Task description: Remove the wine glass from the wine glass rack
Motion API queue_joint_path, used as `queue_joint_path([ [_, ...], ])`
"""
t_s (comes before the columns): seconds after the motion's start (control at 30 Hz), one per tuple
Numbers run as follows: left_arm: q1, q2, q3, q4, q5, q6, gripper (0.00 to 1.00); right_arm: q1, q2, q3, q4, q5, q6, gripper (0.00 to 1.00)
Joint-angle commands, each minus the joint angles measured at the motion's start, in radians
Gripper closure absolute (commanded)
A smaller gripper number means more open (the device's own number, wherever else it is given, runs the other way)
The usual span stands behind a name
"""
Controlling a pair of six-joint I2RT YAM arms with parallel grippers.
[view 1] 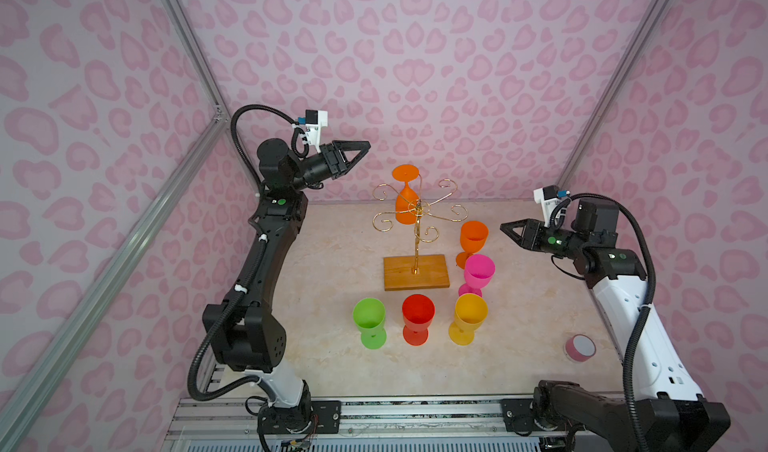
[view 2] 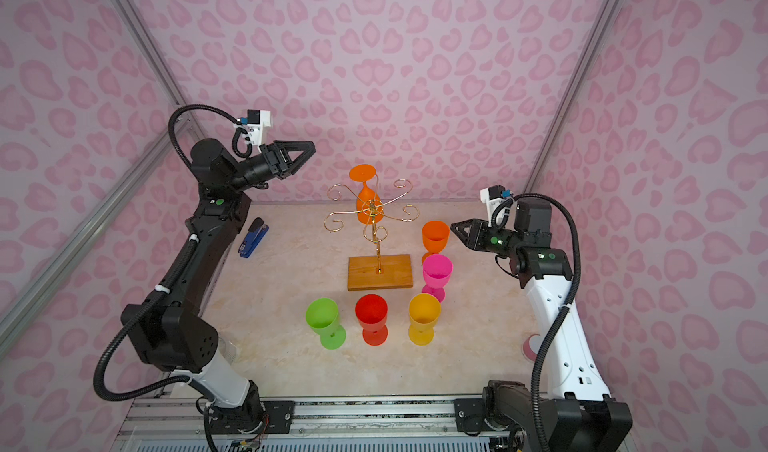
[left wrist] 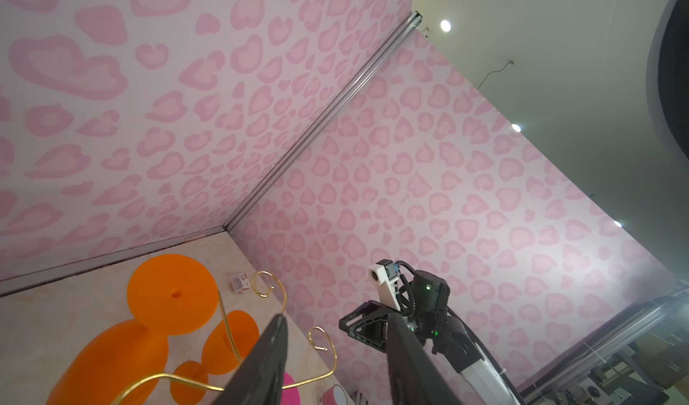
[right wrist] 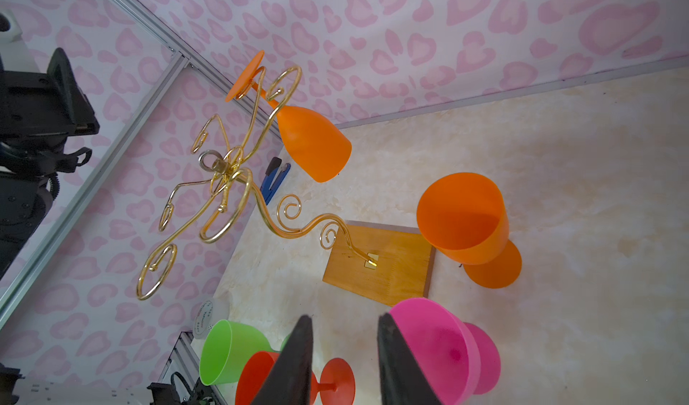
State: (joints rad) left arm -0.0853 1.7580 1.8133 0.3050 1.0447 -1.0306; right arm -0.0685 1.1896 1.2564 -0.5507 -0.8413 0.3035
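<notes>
On my right wrist cam, the orange plastic wine glass hung upside down from the gold wire rack on its wooden base; my right gripper sat parted, empty.

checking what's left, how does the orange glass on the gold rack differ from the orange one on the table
The hanging orange plastic wine glass is upside down, foot hooked on the gold wire rack; the standing orange plastic wine glass is upright, mouth up, on the beige tabletop. Same colour and shape.
</notes>
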Motion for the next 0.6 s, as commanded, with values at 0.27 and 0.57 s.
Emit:
queue_joint_path([
  [0.27,0.013,0.361,0.558,-0.564,0.067,0.278,0.52,-0.052,-0.056,-0.042,-0.058,-0.013,-0.032,0.69],
  [0.57,-0.004,0.443,0.571,-0.734,0.038,0.421,0.52,-0.059,-0.054,-0.064,-0.048,-0.023,-0.021,0.69],
])
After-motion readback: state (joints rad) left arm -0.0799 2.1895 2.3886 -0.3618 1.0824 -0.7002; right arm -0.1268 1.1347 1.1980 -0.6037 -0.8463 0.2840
